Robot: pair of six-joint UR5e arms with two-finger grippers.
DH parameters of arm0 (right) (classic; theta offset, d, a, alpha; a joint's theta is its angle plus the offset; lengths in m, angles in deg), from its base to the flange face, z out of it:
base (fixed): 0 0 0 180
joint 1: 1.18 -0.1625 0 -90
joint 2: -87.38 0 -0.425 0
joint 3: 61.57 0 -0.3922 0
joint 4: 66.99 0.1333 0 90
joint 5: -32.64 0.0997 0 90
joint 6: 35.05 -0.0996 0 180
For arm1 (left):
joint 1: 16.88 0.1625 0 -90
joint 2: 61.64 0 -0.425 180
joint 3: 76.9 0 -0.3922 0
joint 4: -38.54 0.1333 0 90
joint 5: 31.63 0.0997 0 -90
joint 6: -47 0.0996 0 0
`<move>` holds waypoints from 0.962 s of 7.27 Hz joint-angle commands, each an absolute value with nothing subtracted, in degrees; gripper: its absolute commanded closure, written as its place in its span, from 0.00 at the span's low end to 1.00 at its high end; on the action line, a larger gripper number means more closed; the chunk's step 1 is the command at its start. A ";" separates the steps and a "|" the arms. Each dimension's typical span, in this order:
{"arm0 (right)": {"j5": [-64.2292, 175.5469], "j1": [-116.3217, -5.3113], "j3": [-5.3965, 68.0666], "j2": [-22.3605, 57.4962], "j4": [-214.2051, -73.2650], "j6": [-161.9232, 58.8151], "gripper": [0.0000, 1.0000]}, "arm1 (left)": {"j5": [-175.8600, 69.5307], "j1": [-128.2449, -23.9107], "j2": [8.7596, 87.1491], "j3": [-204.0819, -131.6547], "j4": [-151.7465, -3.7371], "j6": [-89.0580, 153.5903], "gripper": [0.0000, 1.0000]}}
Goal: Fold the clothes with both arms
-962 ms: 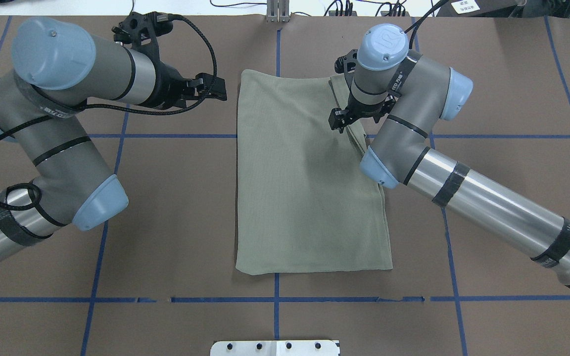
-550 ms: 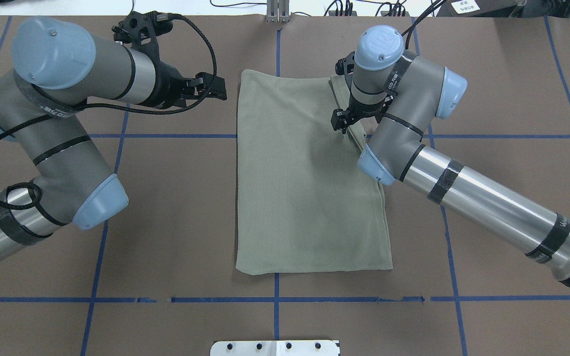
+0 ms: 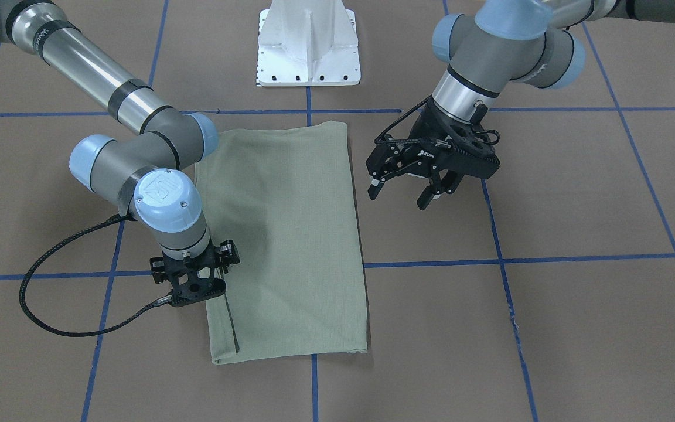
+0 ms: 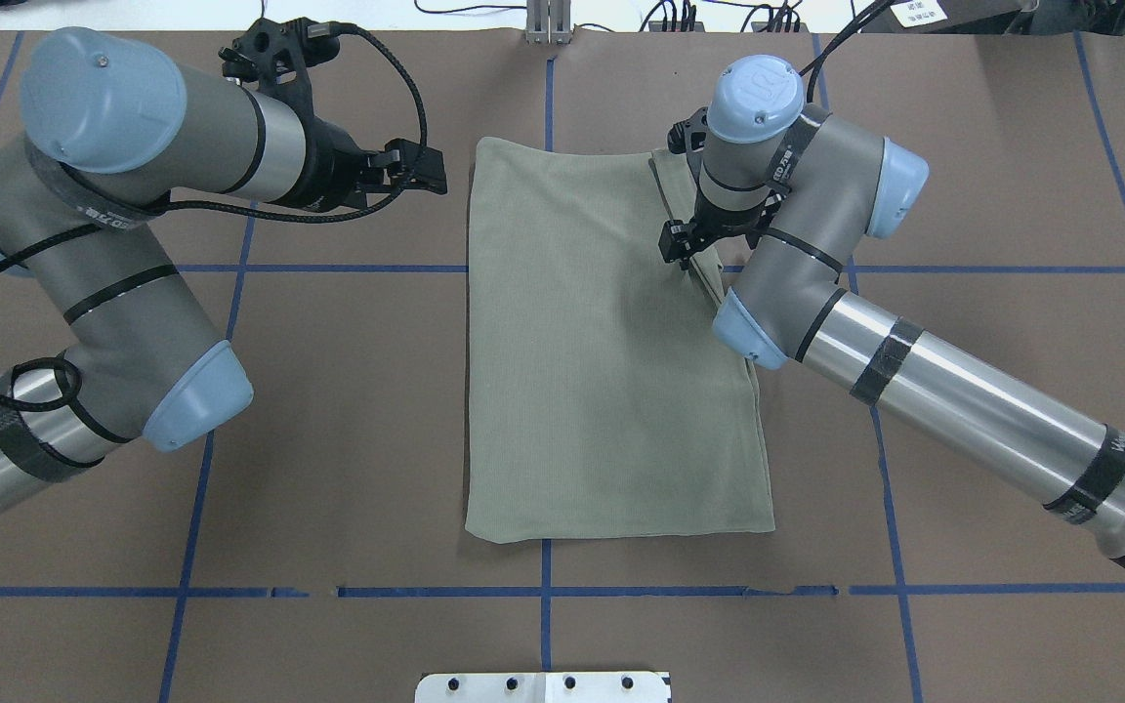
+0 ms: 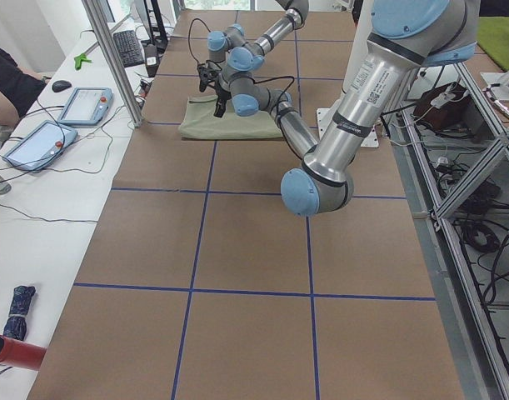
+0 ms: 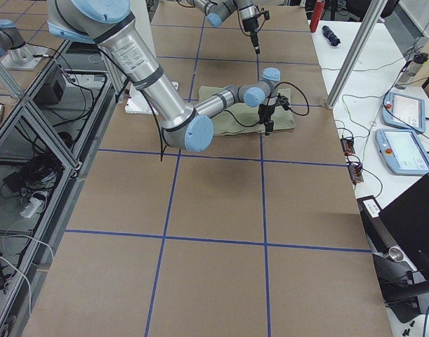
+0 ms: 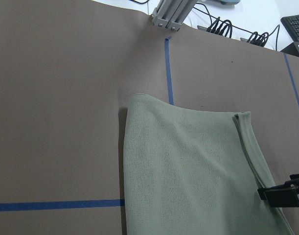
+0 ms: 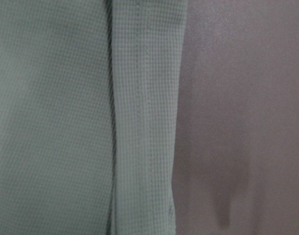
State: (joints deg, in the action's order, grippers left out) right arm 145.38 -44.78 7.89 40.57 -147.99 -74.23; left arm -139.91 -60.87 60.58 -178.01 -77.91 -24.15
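Table (image 4: 328, 459) under brown paper, ruled into large squares by blue tape (image 4: 357, 268); in the left side view a white bench (image 5: 37, 225) with two tablets (image 5: 86, 104) runs along the side across from the robot. Left arm (image 4: 133, 293) bends over the left squares; left gripper (image 4: 421, 174) hangs just beside the shirt's far left corner, apart from it, fingers spread and holding nothing. Shirt (image 4: 602, 371) lies flat at the table's middle, folded to a long rectangle; left and near edges straight; along the right edge a narrow hemmed strip shows. Right gripper (image 4: 678, 252) points down at that strip, far half; fingers apart. Right arm (image 4: 963, 410) crosses the shirt's right edge; wide paper lies to each side.
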 commanded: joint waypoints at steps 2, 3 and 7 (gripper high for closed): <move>145.66 -46.00 7.95 39.48 -148.20 -73.82 0.00 | -139.91 -61.00 60.70 -178.15 -78.00 -24.19 0.00; 146.10 -47.23 7.95 38.87 -148.20 -73.38 0.00 | -140.00 -61.00 60.70 -178.15 -78.01 -24.19 0.00; 146.54 -51.53 7.95 36.22 -148.20 -70.47 0.00 | -140.00 -61.00 60.97 -178.15 -77.92 -24.19 0.00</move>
